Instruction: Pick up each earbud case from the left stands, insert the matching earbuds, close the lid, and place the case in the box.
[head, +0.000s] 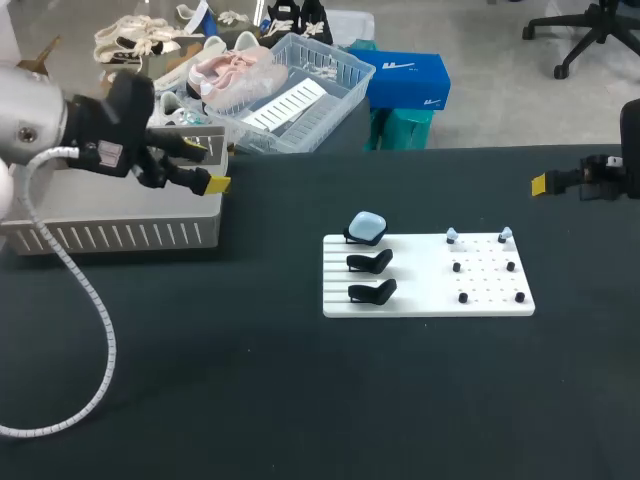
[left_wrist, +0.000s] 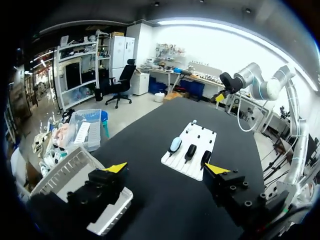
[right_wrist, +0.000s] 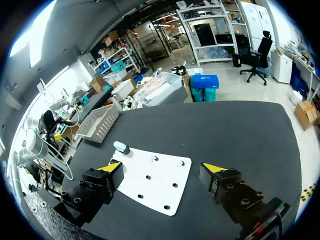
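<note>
Jaws wide, case (head: 367, 225) on stand (head: 351, 238).
Head view: the case is seated on the board's (head: 430, 300) rearmost stand; left jaws are open near the box (head: 120, 235). Left wrist view: left jaws are spread wide, empty. Right wrist view: right jaws likewise.

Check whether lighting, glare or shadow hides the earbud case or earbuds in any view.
Head view: even light, no glare; the pale blue case and two earbuds stand out on the white board. Left wrist view: bright ceiling light, yet the case reads plainly. Right wrist view: case plain, earbuds tiny specks.
</note>
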